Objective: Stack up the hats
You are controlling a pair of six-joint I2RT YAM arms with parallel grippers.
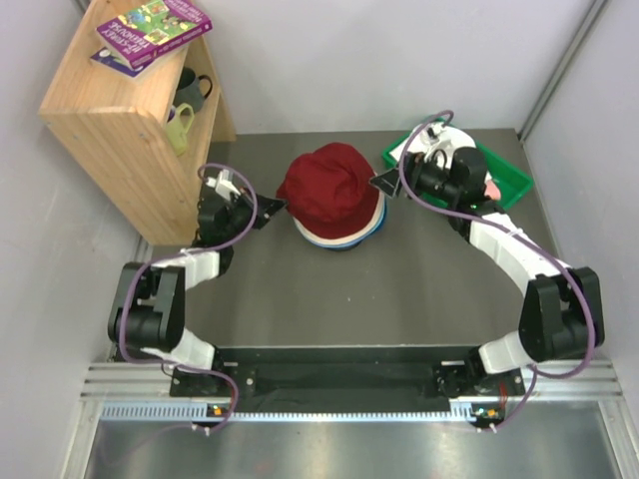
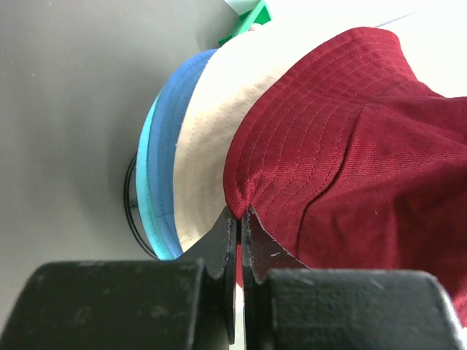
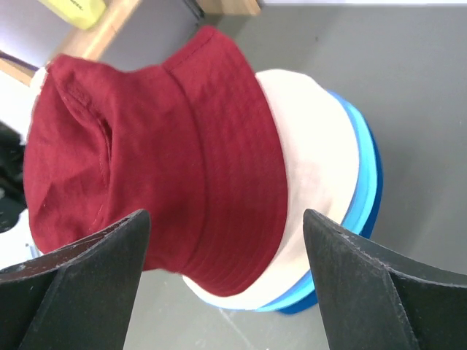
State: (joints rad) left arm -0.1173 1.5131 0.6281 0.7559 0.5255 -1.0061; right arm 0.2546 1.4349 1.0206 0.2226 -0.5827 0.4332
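The dark red hat (image 1: 329,185) tops the pile of beige hat (image 2: 208,146), blue hat (image 2: 171,131) and teal hat (image 2: 146,189), which sits mid-surface just beside the green tray (image 1: 509,190). Placing looks nearly done. Next, I judge, the brim needs releasing so that it settles level. The left pincer (image 2: 239,217), on the pile's side away from the tray, is clamped tight on the red brim's edge. The right pincer (image 3: 226,240), between pile and tray, gapes wide and holds nothing.
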